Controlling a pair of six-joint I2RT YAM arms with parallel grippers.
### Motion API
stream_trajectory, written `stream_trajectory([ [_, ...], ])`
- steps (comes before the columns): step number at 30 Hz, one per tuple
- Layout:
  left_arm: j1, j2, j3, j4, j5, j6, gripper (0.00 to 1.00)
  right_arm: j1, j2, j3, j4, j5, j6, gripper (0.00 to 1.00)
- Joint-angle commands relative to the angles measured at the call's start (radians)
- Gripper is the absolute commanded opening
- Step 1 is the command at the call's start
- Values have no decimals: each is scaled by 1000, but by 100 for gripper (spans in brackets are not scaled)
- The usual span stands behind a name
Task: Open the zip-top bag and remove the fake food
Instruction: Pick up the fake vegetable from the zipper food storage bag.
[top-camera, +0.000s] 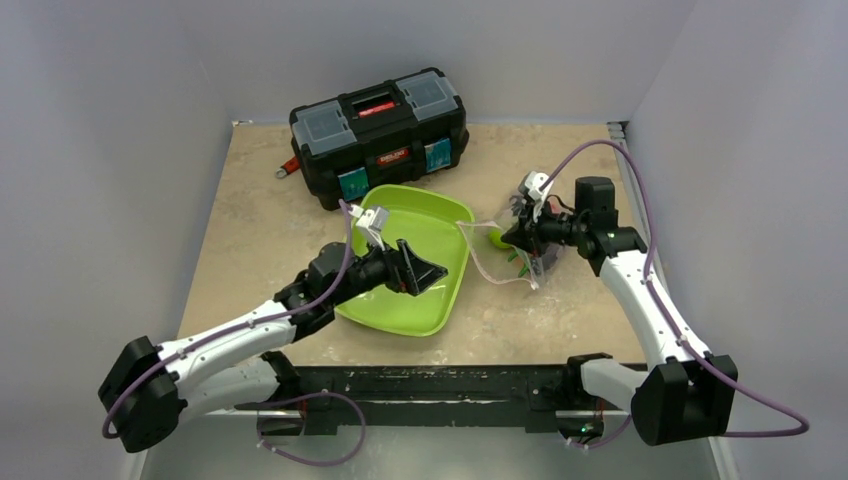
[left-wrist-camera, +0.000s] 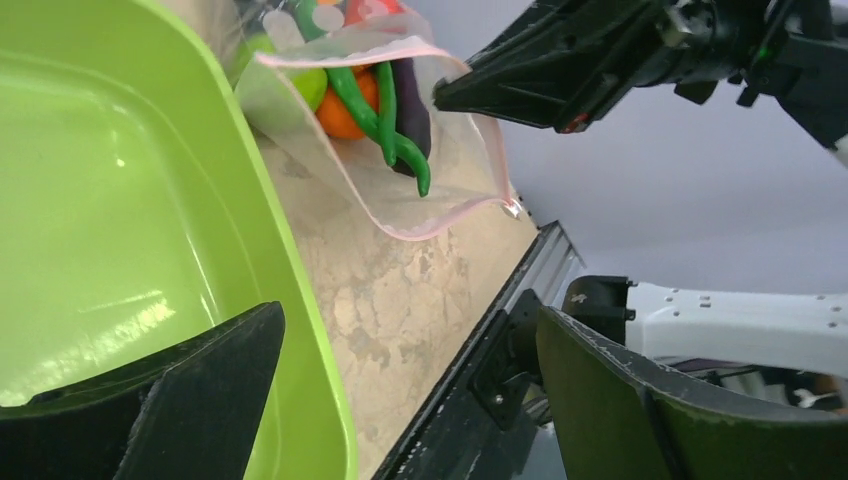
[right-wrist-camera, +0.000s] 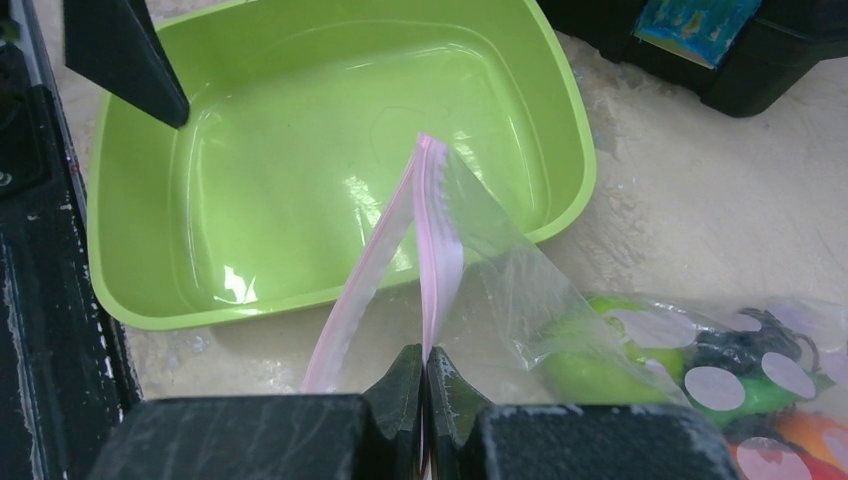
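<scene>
- The left end effector (top-camera: 424, 270) stands wide open, its two black fingers far apart with nothing between them. It holds nothing.
- In the top view it sits at centre frame, over the lime-green, shallow plastic tray (top-camera: 440, 215). Neither finger touches the tray floor.
- The right end effector (right-wrist-camera: 425, 362) is pinched closed. Its fingertips meet at the bottom centre of the right wrist view with one lip of the pink zip strip (right-wrist-camera: 436, 225) clamped between them.
- The clear crinkly zip-top bag (top-camera: 492, 258) lies just right of the tray in the top view, between the tray's right rim and the right end effector.
- The bag's mouth gapes. The gripped lip rises from the fingertips towards the tray, and the free lip falls away to the lower left.
- The fake food is all inside the bag. The left wrist view shows green bean pods (left-wrist-camera: 388, 125), an orange (left-wrist-camera: 338, 118) and a purple eggplant (left-wrist-camera: 410, 105) at upper centre.
- The right wrist view shows a green lime (right-wrist-camera: 590, 372) and dark berries (right-wrist-camera: 735, 350) at lower right, behind white round stickers on the plastic.
- A black plastic toolbox (top-camera: 380, 135) with a red-marked handle stands at the upper centre of the beige stone-patterned worktop (top-camera: 260, 220), behind the tray.
</scene>
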Motion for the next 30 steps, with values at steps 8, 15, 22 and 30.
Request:
stream_trajectory([
  [8, -58, -62, 146, -219, -64, 278, 99, 5, 11, 27, -73, -34, -95, 0],
  [15, 58, -24, 108, -117, 96, 130, 100, 6, 11, 31, -88, -40, -110, 0],
  [22, 52, -4, 152, -159, 156, 197, 97, 6, 10, 35, -99, -45, -123, 0],
  [30, -102, 12, 265, -334, -24, 402, 96, 5, 13, 37, -109, -47, -136, 0],
])
